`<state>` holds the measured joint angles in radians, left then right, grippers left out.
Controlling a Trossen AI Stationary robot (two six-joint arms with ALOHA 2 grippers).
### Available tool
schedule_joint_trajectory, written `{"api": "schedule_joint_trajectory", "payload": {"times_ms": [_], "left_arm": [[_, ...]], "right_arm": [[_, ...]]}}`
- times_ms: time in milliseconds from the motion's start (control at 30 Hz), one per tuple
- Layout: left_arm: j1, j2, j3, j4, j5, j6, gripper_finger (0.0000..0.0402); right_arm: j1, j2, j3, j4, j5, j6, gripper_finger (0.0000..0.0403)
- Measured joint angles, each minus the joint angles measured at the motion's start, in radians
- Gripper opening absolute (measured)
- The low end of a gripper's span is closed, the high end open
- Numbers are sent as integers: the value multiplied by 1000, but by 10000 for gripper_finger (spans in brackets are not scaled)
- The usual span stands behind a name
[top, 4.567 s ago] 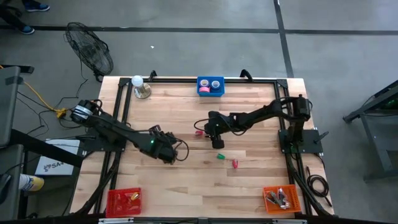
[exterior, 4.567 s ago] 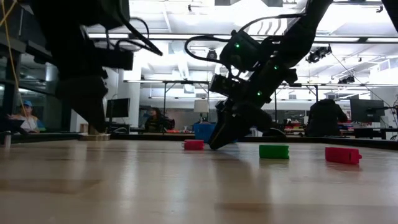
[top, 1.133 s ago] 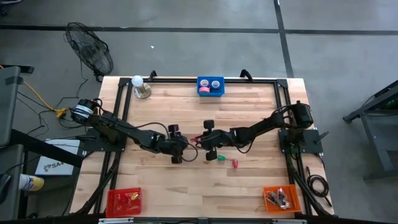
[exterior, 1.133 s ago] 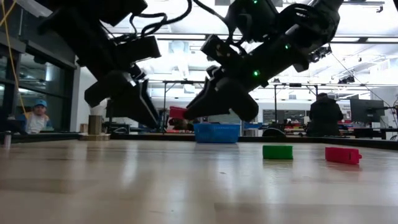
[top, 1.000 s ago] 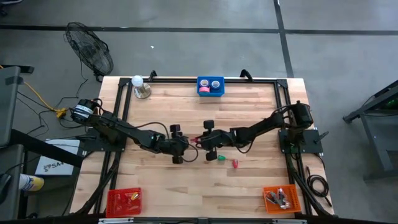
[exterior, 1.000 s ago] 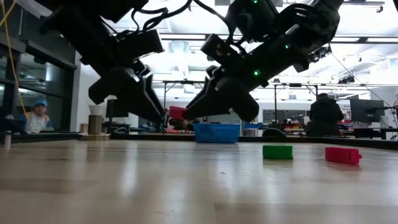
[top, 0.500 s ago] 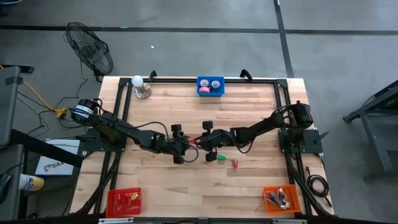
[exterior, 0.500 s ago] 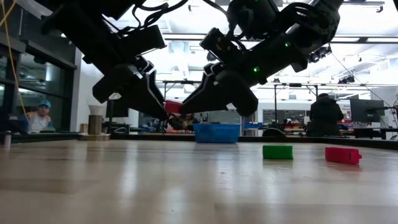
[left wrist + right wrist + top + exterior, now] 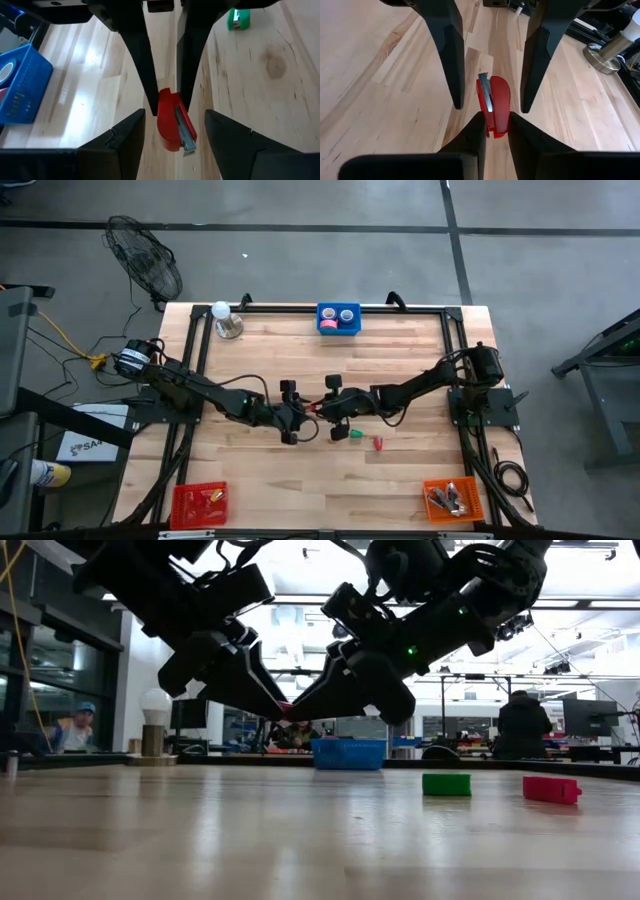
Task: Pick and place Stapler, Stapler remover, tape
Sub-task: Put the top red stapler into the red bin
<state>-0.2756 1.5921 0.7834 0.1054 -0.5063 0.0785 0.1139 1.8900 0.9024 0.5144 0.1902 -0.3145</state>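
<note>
A red stapler (image 9: 315, 409) is held above the middle of the table by my right gripper (image 9: 324, 409), which is shut on it. My left gripper (image 9: 303, 412) faces it from the table's left. It is open, with one finger (image 9: 451, 60) on either side of the stapler's free end (image 9: 172, 135), touching nothing. A green stapler (image 9: 355, 432) and a small red piece (image 9: 378, 443) lie flat on the table nearer the near edge. Tape rolls (image 9: 327, 326) lie in a blue basket (image 9: 338, 307) at the far edge. My right gripper pinches the red stapler's one end (image 9: 493, 126) between its two fingers. The fingers slant down from the table's right and lie along the stapler. The stapler sticks out past the fingertips toward my left gripper, turned on its side and lifted clear of the table.
A lamp with a white bulb (image 9: 224, 319) stands at the far left corner. A red bin (image 9: 198, 502) sits at the near left corner and an orange bin (image 9: 452, 498) at the near right. People sit in the room beyond the table (image 9: 68, 730).
My left gripper has moved toward the table's right, up to the red stapler, and its open fingers now stand around the stapler's free end. My right gripper has closed on the stapler and lifted it off the table.
</note>
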Motion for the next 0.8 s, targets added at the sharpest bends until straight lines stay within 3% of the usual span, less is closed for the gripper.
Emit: {"api": "schedule_joint_trajectory", "payload": {"times_ms": [300,633,800], "left_arm": [[0,0,0,0,-1,-1,191],[0,0,0,-1,0,-5,106],[1,0,0,-2,1,-12,93]], "right_arm": [[0,0,0,0,1,0,57],[0,0,0,0,3,0,57],[0,0,0,-1,4,0,57]]}}
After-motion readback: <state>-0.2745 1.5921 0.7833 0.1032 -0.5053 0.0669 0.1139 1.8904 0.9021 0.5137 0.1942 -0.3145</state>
